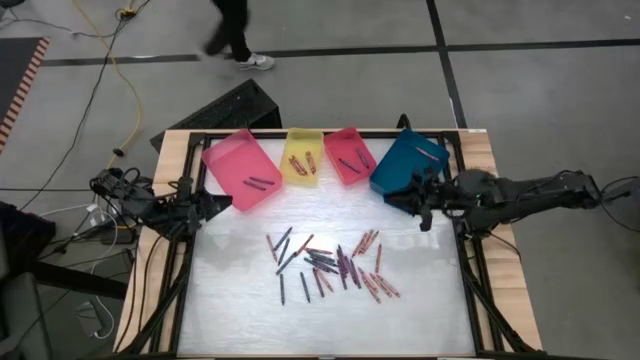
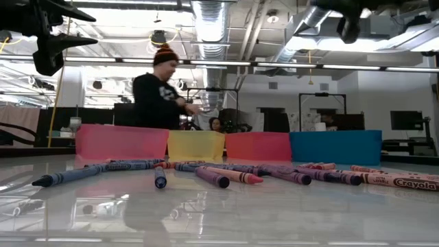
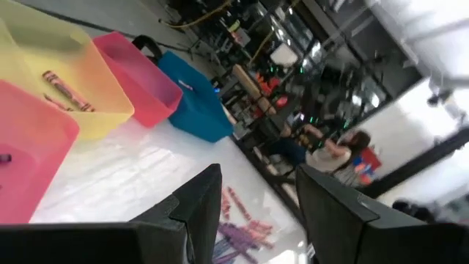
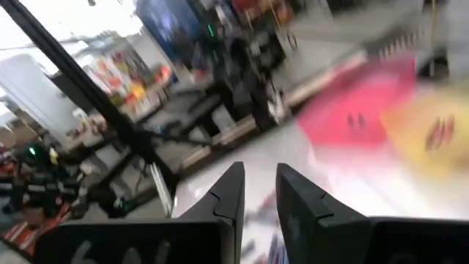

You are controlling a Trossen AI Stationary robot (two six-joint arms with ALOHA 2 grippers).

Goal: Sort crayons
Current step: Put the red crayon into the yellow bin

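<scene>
Several crayons (image 1: 330, 265) in red, pink, purple, dark blue and black lie loose in a pile on the white table top; they also show in the low view (image 2: 226, 175). My left gripper (image 1: 215, 205) hangs open and empty above the table, beside the pink tray (image 1: 240, 168); in its wrist view the fingers (image 3: 201, 202) stand wide apart. My right gripper (image 1: 405, 197) hangs above the table just in front of the blue tray (image 1: 410, 160); its fingers (image 4: 233, 187) stand a little apart with nothing between them.
Pink, yellow (image 1: 303, 157), red (image 1: 350, 153) and blue trays stand in a row along the far edge, the blue one with one crayon inside, the others with a few each. A person (image 1: 235, 35) walks on the floor beyond the far edge. Bare table lies near the front edge.
</scene>
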